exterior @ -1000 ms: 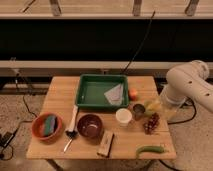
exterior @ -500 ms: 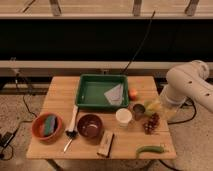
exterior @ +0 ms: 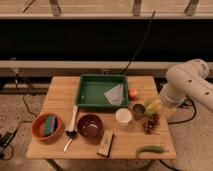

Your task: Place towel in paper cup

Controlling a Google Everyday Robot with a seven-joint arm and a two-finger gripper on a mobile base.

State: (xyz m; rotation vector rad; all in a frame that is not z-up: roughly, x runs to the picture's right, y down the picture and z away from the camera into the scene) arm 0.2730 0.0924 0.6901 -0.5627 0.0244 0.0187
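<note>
I see the towel [exterior: 115, 94] lying in the right half of the green tray [exterior: 90, 96], well apart from my gripper [exterior: 159, 104], which hangs well above the table's [exterior: 60, 97] right side. I cannot tell whether it is clenched or released. The paper cup [exterior: 123, 117] stands upright just in front of the tray

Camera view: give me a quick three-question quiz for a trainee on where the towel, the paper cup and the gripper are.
1. True or false: the towel lies inside the green tray.
2. Which stands nearest the paper cup? A orange bowl, B dark metal cup, C green pepper.
3. Fill in: the gripper is at the table edge, above the dark ___.
Key: 1 true; 2 B; 3 grapes.
</note>
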